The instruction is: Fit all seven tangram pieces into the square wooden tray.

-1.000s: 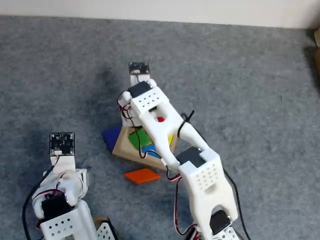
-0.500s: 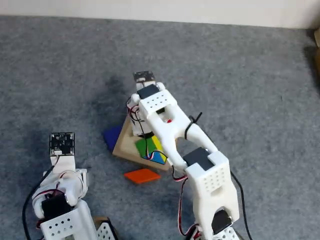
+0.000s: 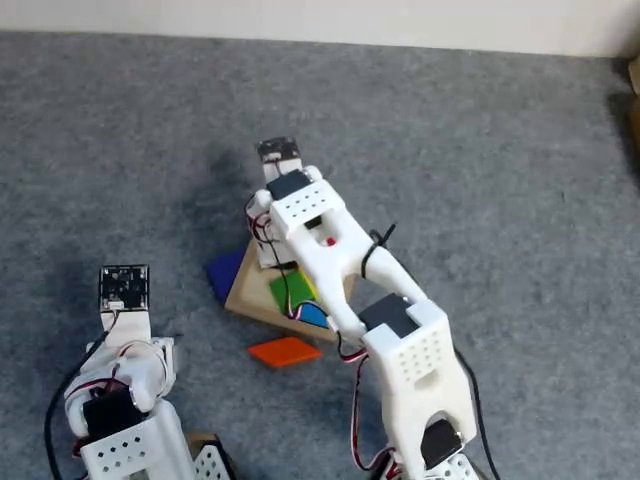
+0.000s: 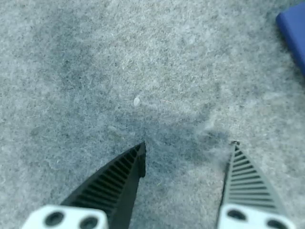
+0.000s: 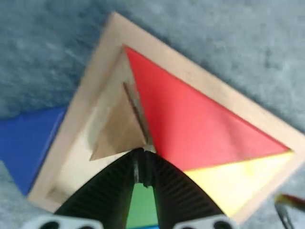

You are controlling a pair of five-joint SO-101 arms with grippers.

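The square wooden tray (image 5: 90, 81) lies under my right gripper (image 5: 143, 164), which is shut with its tips together over a small wood-coloured triangle in an unfilled slot. A red triangle (image 5: 190, 119) fills the tray next to that slot, with a yellow piece (image 5: 228, 183) and a green piece (image 5: 142, 207) beside it. From above, my right arm (image 3: 330, 250) covers much of the tray (image 3: 245, 295); green (image 3: 290, 288), yellow (image 3: 313, 285) and light blue (image 3: 312, 315) pieces show in it. A blue piece (image 3: 225, 272) lies on the carpet against the tray's left edge. An orange piece (image 3: 285, 351) lies in front of it. My left gripper (image 4: 188, 145) is open above bare carpet.
Grey carpet covers the whole work area. My left arm (image 3: 125, 400) stands at the near left, and a corner of the blue piece (image 4: 293, 33) lies off to the side of its gripper. A pale wall edge (image 3: 320, 20) runs along the far side.
My right arm's wrist drew back from farther out toward the tray, then shifted slightly left. The left arm has not moved.
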